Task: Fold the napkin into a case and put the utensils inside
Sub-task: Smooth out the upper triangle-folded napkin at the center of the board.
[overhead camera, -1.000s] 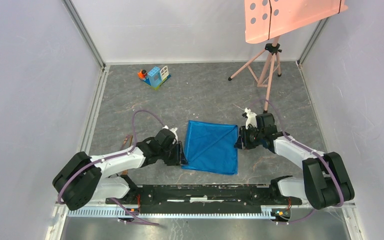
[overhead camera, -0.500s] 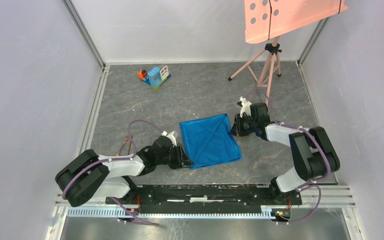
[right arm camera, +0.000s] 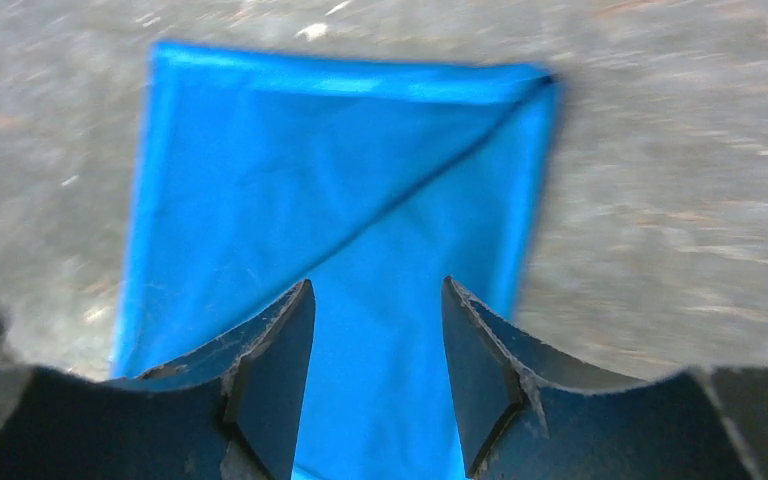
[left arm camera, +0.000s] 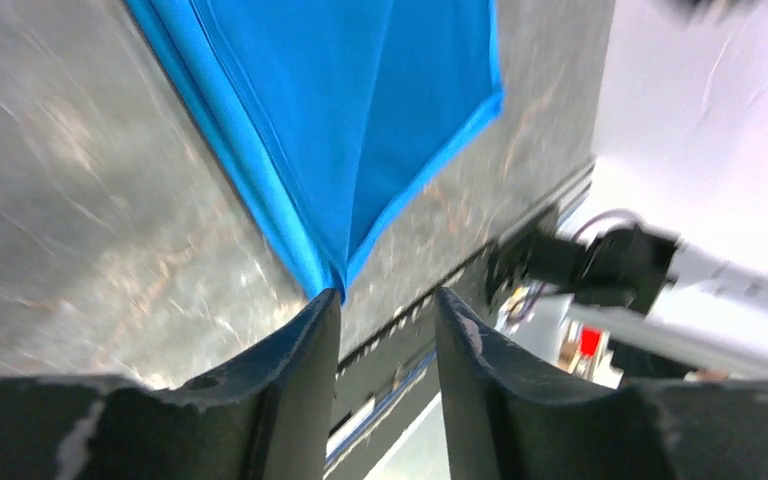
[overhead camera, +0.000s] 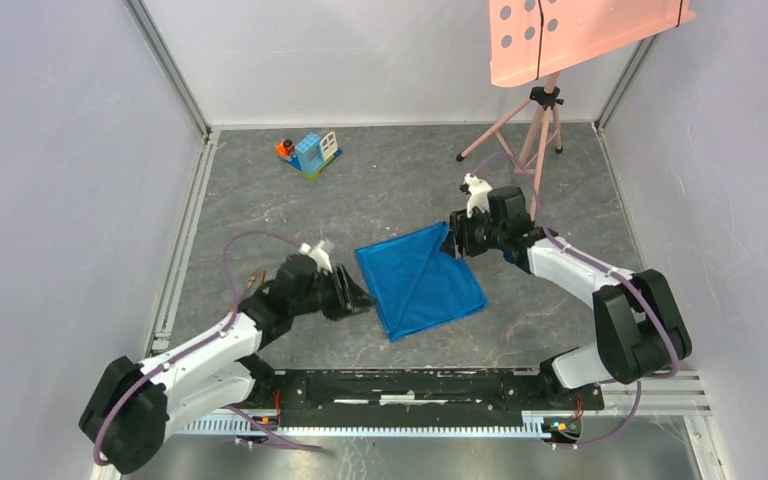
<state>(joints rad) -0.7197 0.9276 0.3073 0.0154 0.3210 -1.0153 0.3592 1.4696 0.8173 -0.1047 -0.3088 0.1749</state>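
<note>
Right, both spread, gripping nothing: left pincer (overhead camera: 358, 297) beside the napkin's (overhead camera: 420, 282) left edge, right pincer (overhead camera: 452, 241) at its far corner.

Grey stone-look tabletop (overhead camera: 410, 190), white walls (overhead camera: 60, 200), pink tripod (overhead camera: 535, 140)

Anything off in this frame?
Napkin lies skewed to the edges of the table, with a diagonal fold across it. Left gripper and right gripper sit open at its opposite sides, holding nothing. A toy house stands at the far edge, unrelated.
</note>
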